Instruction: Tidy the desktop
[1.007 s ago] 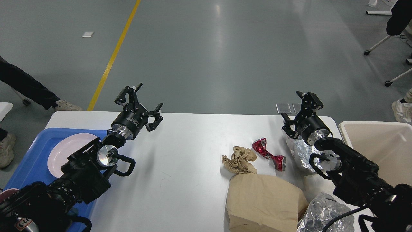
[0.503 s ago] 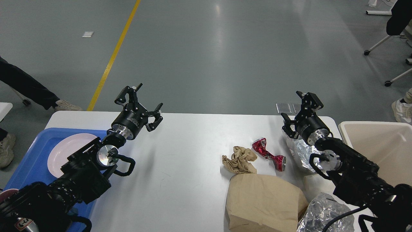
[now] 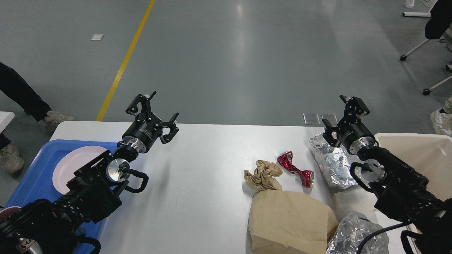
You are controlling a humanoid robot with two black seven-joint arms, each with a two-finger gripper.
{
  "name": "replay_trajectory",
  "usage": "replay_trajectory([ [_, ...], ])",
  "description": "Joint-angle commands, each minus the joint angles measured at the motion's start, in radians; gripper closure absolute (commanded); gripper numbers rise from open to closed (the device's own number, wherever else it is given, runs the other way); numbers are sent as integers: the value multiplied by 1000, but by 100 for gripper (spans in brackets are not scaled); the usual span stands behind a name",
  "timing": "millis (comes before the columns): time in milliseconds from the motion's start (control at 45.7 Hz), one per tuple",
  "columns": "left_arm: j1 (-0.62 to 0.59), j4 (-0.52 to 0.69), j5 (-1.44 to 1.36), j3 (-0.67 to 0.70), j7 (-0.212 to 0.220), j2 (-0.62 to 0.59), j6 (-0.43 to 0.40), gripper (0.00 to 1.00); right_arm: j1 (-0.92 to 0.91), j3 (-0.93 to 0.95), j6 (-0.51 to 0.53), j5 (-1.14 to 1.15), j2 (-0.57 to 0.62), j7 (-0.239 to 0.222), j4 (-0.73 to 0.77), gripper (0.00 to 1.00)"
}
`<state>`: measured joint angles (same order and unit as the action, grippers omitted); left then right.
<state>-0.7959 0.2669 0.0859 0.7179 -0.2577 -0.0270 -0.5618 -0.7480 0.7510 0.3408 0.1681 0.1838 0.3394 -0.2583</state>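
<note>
The white tabletop [image 3: 197,169] fills the lower middle of the view, its far edge running across behind both arms. The left end effector [image 3: 155,111] hangs above the far left part of it, fingers spread wide and holding nothing. The right end effector [image 3: 344,113] is raised near the far right corner, just above a sheet of crumpled foil [image 3: 330,160]; its fingers stand apart and empty. At the left, a blue tray [image 3: 39,165] rests on the tabletop with a pink plate [image 3: 72,162] in it, partly hidden by the left arm. Right of centre lie a crumpled brown paper wad [image 3: 263,174] and, just beside it, a crushed red can [image 3: 295,169]. A brown paper bag [image 3: 289,222] lies at the near edge, close to the wad. A second ball of foil [image 3: 349,236] sits at the bag's right, under the right arm. A beige bin [image 3: 430,155] stands at the right end of the tabletop, beside the right arm.
</note>
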Motion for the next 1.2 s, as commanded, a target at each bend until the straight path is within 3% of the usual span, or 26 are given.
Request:
replay_trajectory([
  [0,0,0,0,0,0,1,0,3,1,42,1,-35,8,0,4,0],
  [1182,1,0,0,0,0,1,0,3,44,41,0,-38,11,0,7,0],
])
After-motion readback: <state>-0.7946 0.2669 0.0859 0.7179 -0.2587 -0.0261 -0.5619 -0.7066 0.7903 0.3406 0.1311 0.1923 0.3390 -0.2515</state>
